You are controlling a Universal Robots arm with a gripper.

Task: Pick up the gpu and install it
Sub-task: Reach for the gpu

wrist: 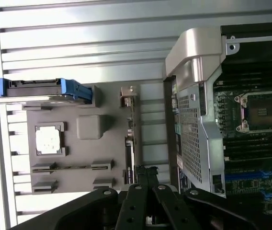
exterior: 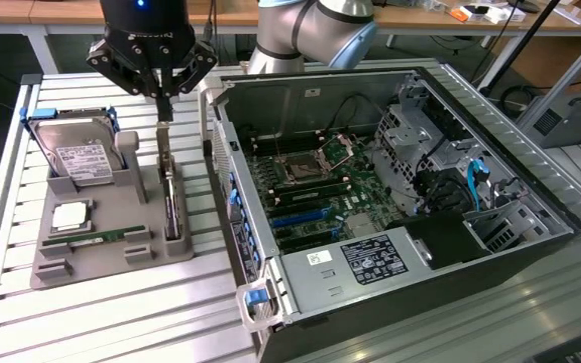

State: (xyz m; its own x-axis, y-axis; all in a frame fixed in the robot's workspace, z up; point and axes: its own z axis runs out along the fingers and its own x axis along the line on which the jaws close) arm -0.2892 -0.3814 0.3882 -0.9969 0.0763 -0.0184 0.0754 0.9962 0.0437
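Slatted aluminium tabletop (exterior: pixel 119 318) carries the whole setup. Over it the black gripper (exterior: pixel 164 115) hangs with its fingers pressed together, directly above one end of the gpu (exterior: pixel 172 204), a thin black card standing on edge in a slot of the grey moulded holder tray (exterior: pixel 119 204). Whether the fingertips touch the card's end is hard to tell. Farther along the tray sit a silver hard drive with a white label and blue frame (exterior: pixel 84 155), a square silver processor chip (exterior: pixel 72 215) and a narrow green memory stick (exterior: pixel 104 238). On the exterior view's right lies the open black computer case (exterior: pixel 321 91), its motherboard exposed.
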